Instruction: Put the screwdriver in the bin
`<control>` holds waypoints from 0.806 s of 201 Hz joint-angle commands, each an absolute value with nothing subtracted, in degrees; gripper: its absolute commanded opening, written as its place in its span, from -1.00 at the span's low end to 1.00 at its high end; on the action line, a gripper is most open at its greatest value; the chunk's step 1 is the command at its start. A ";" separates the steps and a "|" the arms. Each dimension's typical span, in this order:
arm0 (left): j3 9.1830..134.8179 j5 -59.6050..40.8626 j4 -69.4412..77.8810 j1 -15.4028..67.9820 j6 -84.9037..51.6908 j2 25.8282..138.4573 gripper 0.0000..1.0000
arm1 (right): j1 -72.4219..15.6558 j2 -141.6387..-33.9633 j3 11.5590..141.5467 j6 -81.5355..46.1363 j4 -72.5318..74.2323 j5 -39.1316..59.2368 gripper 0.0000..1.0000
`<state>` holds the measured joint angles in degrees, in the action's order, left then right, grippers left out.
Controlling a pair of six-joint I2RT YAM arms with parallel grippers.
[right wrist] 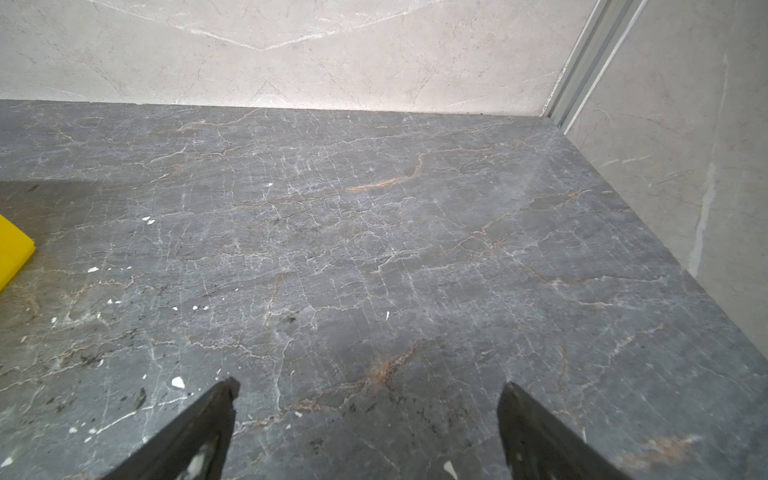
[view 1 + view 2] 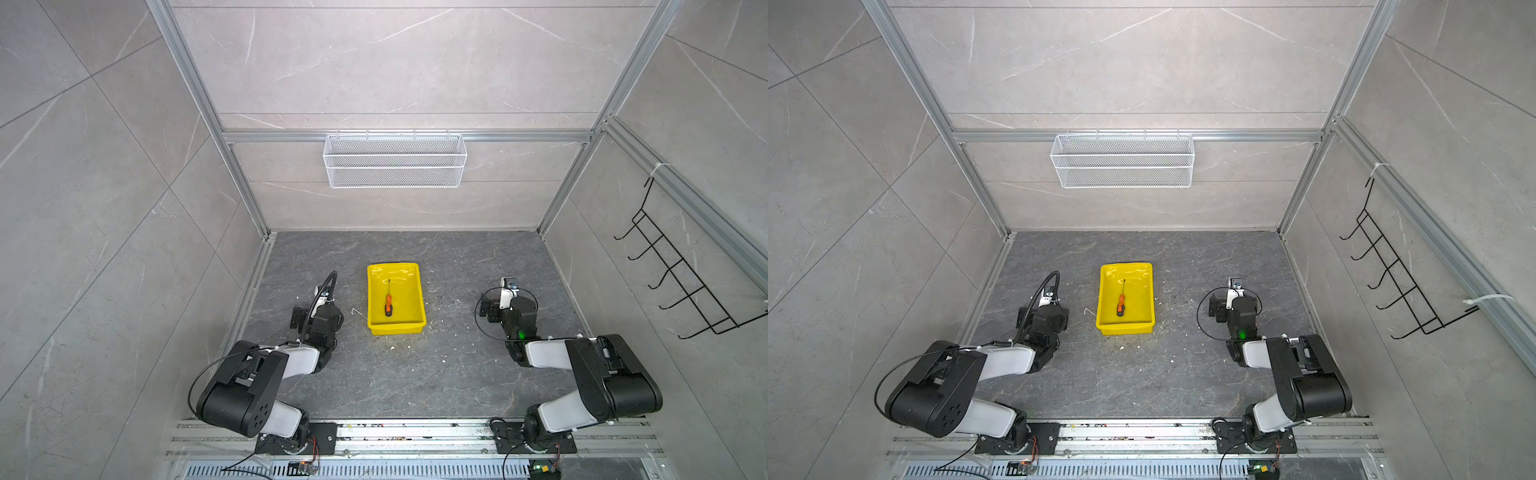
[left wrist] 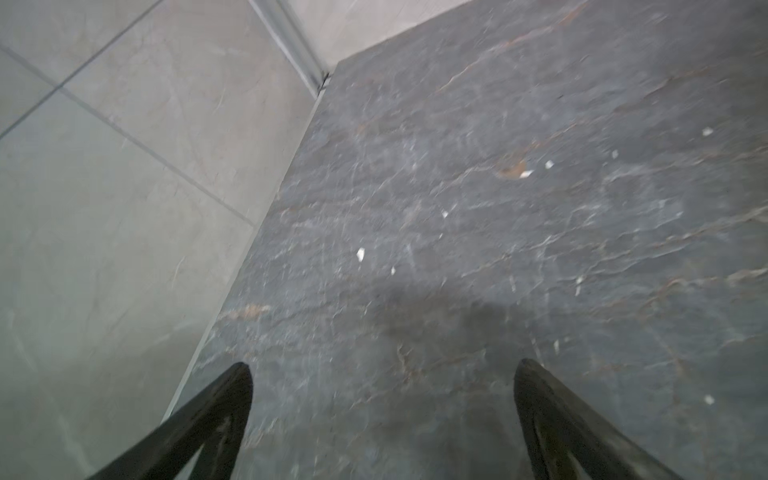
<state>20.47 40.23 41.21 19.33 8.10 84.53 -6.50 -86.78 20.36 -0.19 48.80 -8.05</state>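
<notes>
The screwdriver [image 2: 388,302] [image 2: 1121,302] lies flat inside the yellow bin [image 2: 397,329] [image 2: 1126,329]. Its orange handle points toward the near edge of the dark stone surface [image 2: 415,374] and its thin shaft toward the far edge. The bin stands about midway between the surface's left and right edges.

The left gripper [image 3: 383,365] hangs over bare stone close to the left edge, jaws spread wide, gripping nothing. The right gripper [image 1: 369,384] hangs over bare stone to the right of the bin [image 1: 12,245], jaws equally wide, also empty. Neither touches the bin.
</notes>
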 commanded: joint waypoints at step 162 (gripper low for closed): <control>18.48 17.55 53.57 1.93 -0.20 86.40 1.00 | -6.50 -86.75 20.48 -0.18 50.23 -7.51 0.99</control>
